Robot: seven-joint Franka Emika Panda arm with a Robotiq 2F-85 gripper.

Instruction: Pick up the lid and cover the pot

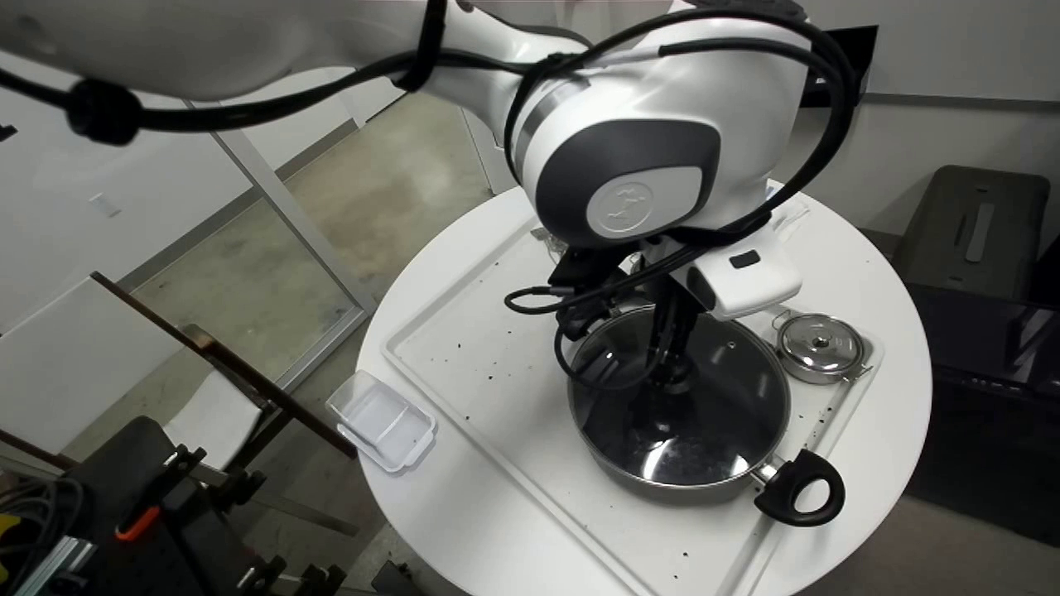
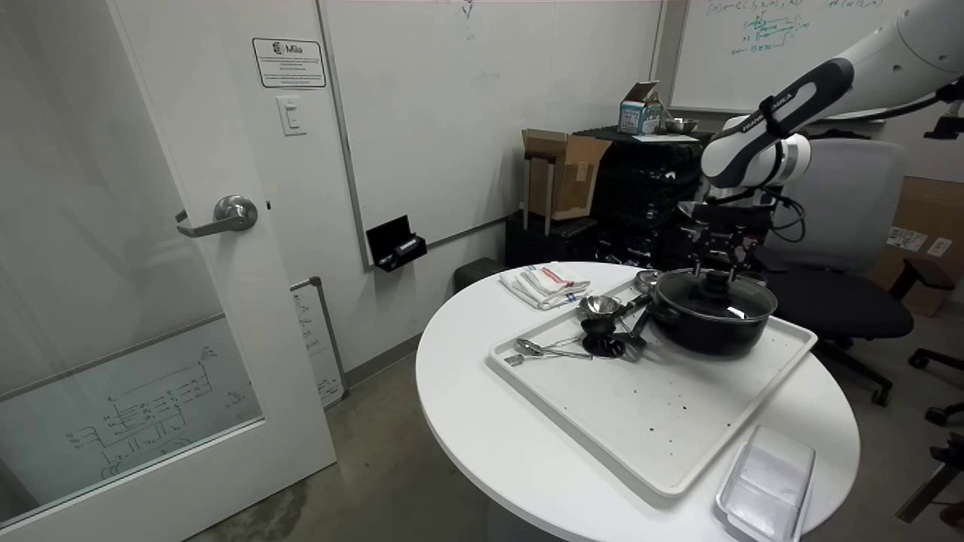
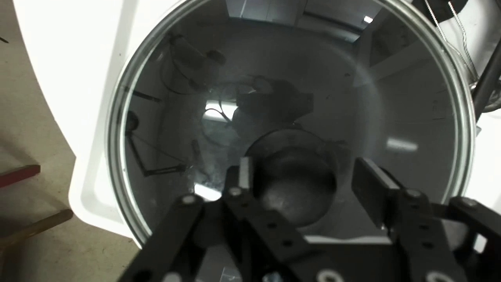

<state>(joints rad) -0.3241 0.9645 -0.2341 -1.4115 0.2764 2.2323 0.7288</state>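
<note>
While the pincer [image 3: 309, 174] grips nothing, its two fingers [image 3: 375, 178] standing wide apart in the lower half of the wrist view, we judge the covering all but done, since the lid [image 3: 313, 94] lies on the pot [image 2: 712, 335]. What is left, as we read it, is to back away cleanly. With the fingers spread, we should rise straight up, slowly, until both tips clear the knob [image 3: 295, 188], and only then swing aside; a sideways drag could shift or tip the glass. We would watch the finger at the left of the frame most, for the knob sits nearer to it than to its mate, and whether they touch we cannot tell.

So the knob is between the fingers, with the rest of the lid spread out beneath the pincer. Its rim seems to rest level on the pot in both exterior views. Further out, the pot's handle [image 1: 778, 497] points to the lower right in an exterior view, a silvery pan [image 1: 807, 348] stands just beside the pot towards the right, and the tray [image 2: 648, 421] bears the pot upon the white desk [image 2: 459, 406].
</note>
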